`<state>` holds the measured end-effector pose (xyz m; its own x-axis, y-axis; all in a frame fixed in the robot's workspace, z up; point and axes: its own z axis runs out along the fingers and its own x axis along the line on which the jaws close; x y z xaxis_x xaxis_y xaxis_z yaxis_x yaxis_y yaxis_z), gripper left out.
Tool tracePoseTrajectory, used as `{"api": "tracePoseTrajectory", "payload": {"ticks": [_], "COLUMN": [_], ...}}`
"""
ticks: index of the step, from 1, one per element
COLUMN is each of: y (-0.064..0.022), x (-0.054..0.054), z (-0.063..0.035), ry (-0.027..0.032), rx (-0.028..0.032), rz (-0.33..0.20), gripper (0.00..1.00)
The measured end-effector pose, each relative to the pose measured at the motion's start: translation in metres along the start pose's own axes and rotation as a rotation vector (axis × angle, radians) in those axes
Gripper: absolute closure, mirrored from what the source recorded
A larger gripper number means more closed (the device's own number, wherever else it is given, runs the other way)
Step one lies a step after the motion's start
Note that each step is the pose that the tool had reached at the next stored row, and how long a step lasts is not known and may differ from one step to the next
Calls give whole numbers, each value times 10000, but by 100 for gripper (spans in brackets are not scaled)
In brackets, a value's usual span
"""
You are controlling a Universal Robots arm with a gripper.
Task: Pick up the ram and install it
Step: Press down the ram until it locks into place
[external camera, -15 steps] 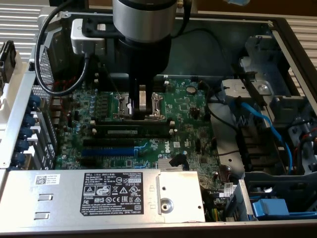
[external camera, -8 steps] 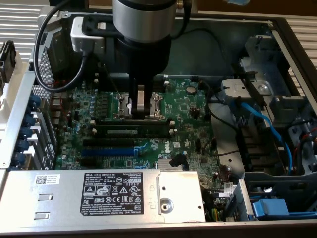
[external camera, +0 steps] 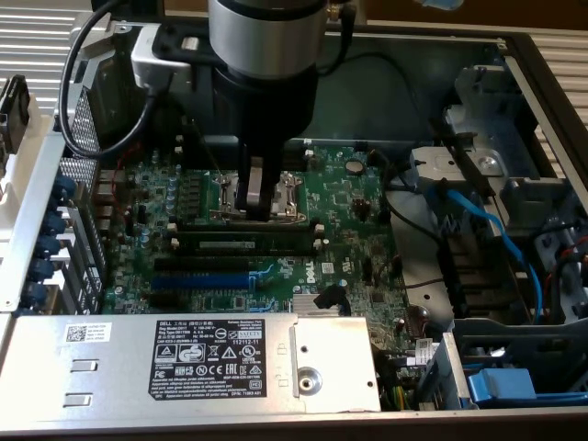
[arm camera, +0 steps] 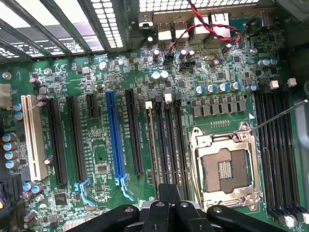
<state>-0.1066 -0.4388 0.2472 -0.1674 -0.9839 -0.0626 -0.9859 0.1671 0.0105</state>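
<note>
Ram (external camera: 254,246) sits in a slot on the motherboard (external camera: 358,248), in front of the tool (external camera: 254,197), whose fingers are pressed together above the CPU socket (arm camera: 223,170).

uneven light; exterior view soft.

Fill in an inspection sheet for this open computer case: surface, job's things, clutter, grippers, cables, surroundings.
Surface: green motherboard lying flat inside the case.
Job's things: ram appears to stand in a memory slot beside the CPU socket, apart from the gripper.
Clutter: nothing seen.
Grippers: gripper shut, over the CPU socket.
Cables: blue cable at the exterior view's right; red-and-black wires at the board's edge.
Surroundings: labelled power supply in the foreground.
</note>
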Motion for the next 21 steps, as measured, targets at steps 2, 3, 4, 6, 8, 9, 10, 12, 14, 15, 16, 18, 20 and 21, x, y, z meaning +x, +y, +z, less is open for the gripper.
{"api": "tracePoseTrajectory", "payload": {"ticks": [2, 3, 4, 6, 8, 9, 10, 12, 14, 15, 16, 18, 20, 21], "y": [0, 0, 0, 0, 0, 0, 0, 0, 0, 0, 0, 0, 0, 0], "x": [0, 0, 0, 0, 0, 0, 0, 0, 0, 0, 0, 0, 0, 0], "z": [-2, -2, -2, -3, -4, -4, -4, -5, -4, -4, -5, -4, -4, -4], "ry": [-1, -3, -5, -7, -11, -13, -14, -16, -19, -23, -24, -28, -30, -32], "rx": [18, 28, 37, 55, 74, 84, 93, 110, 127, 145, 154, 172, 192, 202], "rz": [305, 448, 591, 881, 1186, 1336, 1484, 1766, 2042, 2324, 2466, 2759, 3074, 3234], "gripper": [90, 90, 90, 90, 90, 90, 90, 90, 90, 90, 90, 90, 90, 90]}}
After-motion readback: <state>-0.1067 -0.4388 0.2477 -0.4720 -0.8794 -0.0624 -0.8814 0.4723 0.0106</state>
